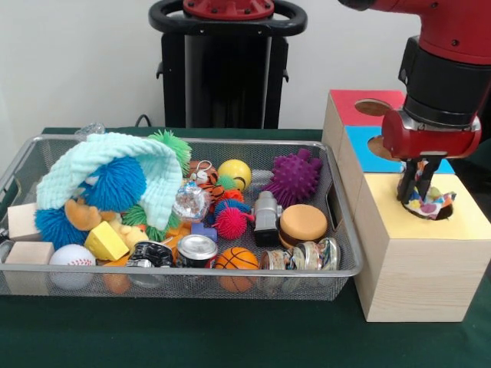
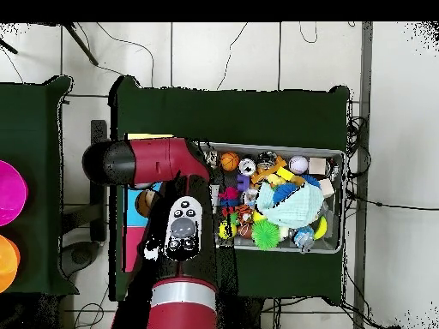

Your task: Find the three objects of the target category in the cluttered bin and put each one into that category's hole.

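Yellow-topped box (image 1: 418, 257): nearest the camera in the front view, pale wood, right of the bin, on the green table cloth (image 1: 230, 337).
Hole (image 1: 439, 205): round, dark, in the yellow top toward its far side; mostly covered by cloth and fingers.
Polka-dot cloth (image 1: 428, 201): white with coloured dots, sitting in the mouth of the hole, part draped over the rim, part up between the fingers.
Gripper (image 1: 415, 186): dark fingers point straight down into the hole's mouth, pinched on the polka-dot cloth. Red wrist housing directly above.
Blue-topped box (image 1: 360, 149): behind the yellow one, its hole partly hidden by the wrist.
Red-topped box (image 1: 360, 103): farthest of the three, hole visible near its right edge.
Bin (image 1: 192, 270): silver wire mesh tray, left of the boxes, full of clutter.
Mint-green cloth (image 1: 115, 165): large, draped over a blue spiky ball (image 1: 115, 184) at the bin's left.
Front row in bin: white baseball (image 1: 70, 257), yellow wedge block (image 1: 105, 241), small can (image 1: 197, 249), mini basketball (image 1: 235, 259).
Middle/right in bin: purple spiky ball (image 1: 294, 178), toy burger (image 1: 303, 223), yellow ball (image 1: 235, 173), pink spiky ball (image 1: 230, 222).
Other polka-dot pieces: none can be made out in the bin.
Overhead view: arm (image 2: 176, 227) covers the boxes; gripper hidden under it; bin (image 2: 334, 248) lies right of the arm, mint-green cloth (image 2: 291, 206) in it.
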{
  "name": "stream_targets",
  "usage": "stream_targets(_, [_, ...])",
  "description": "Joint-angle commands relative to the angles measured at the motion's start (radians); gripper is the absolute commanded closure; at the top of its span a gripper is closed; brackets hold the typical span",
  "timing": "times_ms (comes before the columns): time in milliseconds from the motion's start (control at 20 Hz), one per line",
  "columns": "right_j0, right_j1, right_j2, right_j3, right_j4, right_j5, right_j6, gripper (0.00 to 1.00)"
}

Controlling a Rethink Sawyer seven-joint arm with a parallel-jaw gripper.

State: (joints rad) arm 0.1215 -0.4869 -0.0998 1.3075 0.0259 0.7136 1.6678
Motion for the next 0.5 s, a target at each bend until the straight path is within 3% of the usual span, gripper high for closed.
stream_targets(50, [-0.013, 0.051, 0.103, 0.163, -0.001, 0.045, 0.082, 1.00])
stream_targets(500, [-0.018, 0.092, 0.101, 0.151, -0.027, -0.040, 0.094, 1.00])
